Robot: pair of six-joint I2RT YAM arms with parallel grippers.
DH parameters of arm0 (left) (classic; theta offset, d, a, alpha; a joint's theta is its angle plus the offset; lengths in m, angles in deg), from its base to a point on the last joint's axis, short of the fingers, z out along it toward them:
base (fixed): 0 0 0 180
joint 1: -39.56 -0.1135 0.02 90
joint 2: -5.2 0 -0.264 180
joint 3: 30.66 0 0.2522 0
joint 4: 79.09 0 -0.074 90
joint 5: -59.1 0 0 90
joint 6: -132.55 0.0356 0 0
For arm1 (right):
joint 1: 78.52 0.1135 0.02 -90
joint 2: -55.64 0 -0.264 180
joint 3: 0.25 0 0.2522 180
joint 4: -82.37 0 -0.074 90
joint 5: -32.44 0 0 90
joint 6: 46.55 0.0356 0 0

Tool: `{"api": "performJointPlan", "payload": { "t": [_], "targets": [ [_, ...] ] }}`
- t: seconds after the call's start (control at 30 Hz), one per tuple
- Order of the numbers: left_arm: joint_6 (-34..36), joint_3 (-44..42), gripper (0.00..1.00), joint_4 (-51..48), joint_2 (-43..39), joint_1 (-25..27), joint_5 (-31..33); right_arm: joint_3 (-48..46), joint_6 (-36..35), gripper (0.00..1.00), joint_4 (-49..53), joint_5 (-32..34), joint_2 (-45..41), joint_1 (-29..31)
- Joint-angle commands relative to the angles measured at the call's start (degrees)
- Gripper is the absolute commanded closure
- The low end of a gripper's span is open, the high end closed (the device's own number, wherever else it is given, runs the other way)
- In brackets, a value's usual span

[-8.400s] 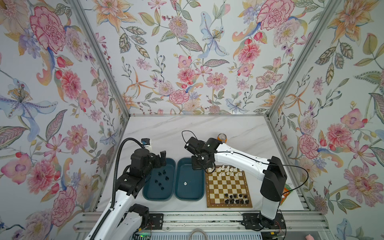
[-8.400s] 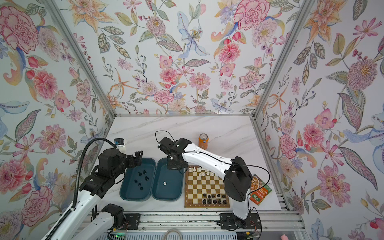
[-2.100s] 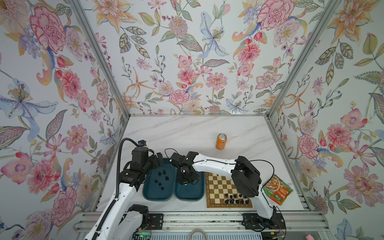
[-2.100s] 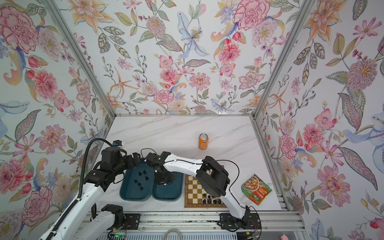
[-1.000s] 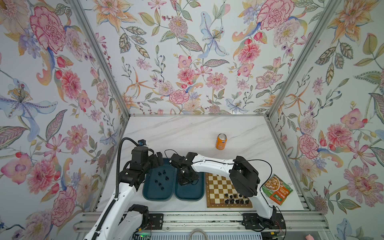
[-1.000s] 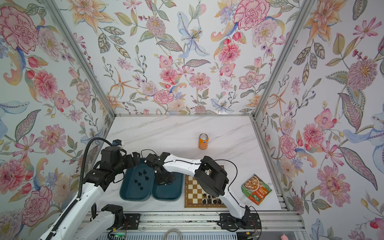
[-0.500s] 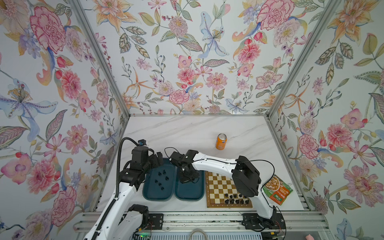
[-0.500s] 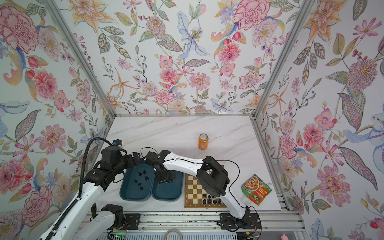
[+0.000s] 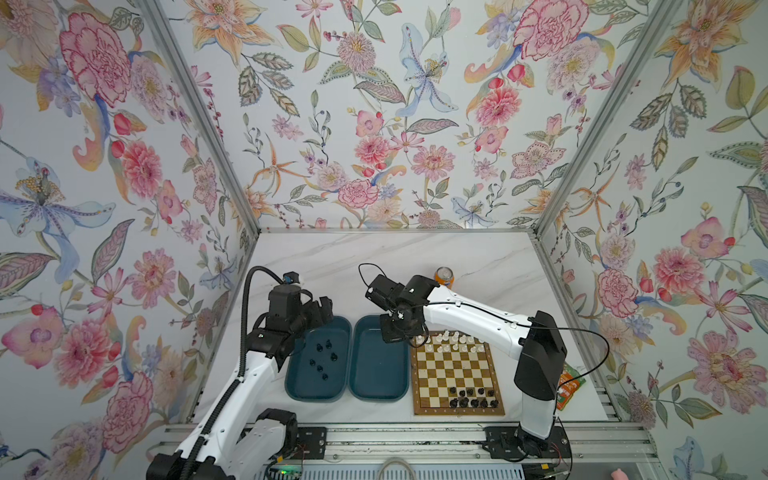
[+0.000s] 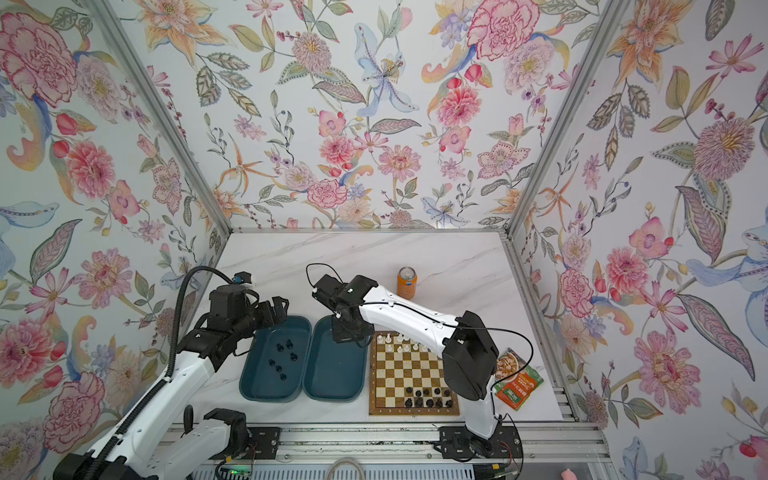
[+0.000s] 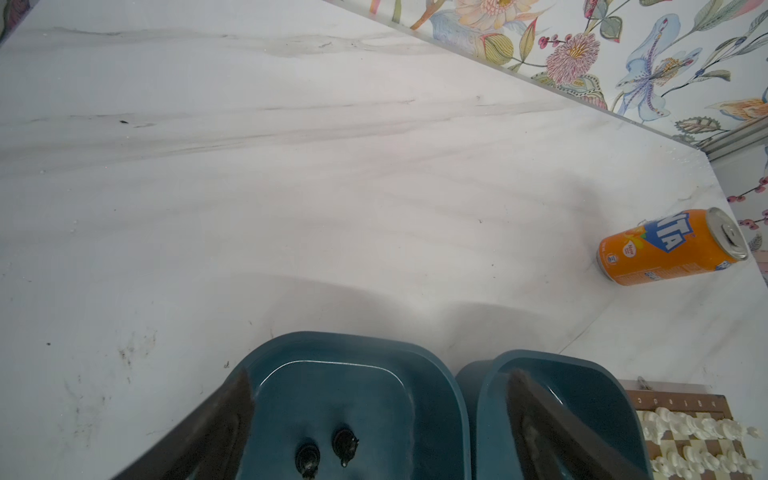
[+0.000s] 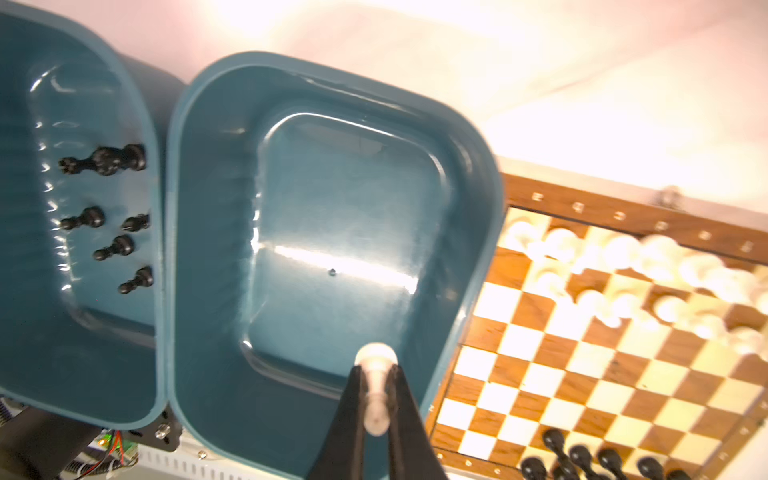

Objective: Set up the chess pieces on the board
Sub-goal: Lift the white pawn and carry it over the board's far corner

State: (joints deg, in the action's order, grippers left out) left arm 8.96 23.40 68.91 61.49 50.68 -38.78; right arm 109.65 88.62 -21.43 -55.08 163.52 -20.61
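Note:
The board (image 9: 457,409) (image 10: 413,410) lies right of two teal trays. White chess pieces (image 9: 453,338) (image 10: 399,340) fill its far rows and black ones (image 9: 471,397) (image 10: 428,397) stand in its near rows. My right gripper (image 12: 376,370) (image 9: 397,332) is shut on a white pawn (image 12: 375,357) and hangs over the right tray's (image 12: 332,208) edge beside the board's far left corner. Several black pieces (image 9: 322,357) (image 12: 104,160) (image 11: 345,444) lie in the left tray (image 11: 316,345). My left gripper (image 11: 380,415) (image 9: 322,309) is open and empty above that tray's far end.
An orange soda can (image 9: 444,276) (image 10: 406,282) (image 11: 669,249) stands behind the board. A snack packet (image 10: 517,382) lies right of the board, beside the right arm's base. The right tray (image 9: 378,365) holds nothing. Flowered walls close in three sides.
My right gripper has risen from the middle of the right tray and moved back and right toward the board's far left corner with the white pawn. The left arm has shifted slightly back and right.

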Motion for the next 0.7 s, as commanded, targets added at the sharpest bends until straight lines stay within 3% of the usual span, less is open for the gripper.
{"api": "performJointPlan", "payload": {
  "t": [0.0, 0.3, 0.67],
  "targets": [
    [-1.3, 2.92, 0.04, 3.62, 2.16, 1.9, -1.82, -3.63, 1.45, 0.89, 2.34, 1.65, -2.45, -0.64],
    [-1.3, 7.68, 0.04, 5.99, 9.61, 10.28, 1.19, -11.0, 1.8, 0.89, 1.44, 2.5, -6.08, -2.98],
    [-2.8, 8.83, 0.04, 7.17, 12.28, 11.31, 2.24, -16.73, -0.37, 0.89, -2.33, 0.79, -6.25, -6.41]
  ]
}}
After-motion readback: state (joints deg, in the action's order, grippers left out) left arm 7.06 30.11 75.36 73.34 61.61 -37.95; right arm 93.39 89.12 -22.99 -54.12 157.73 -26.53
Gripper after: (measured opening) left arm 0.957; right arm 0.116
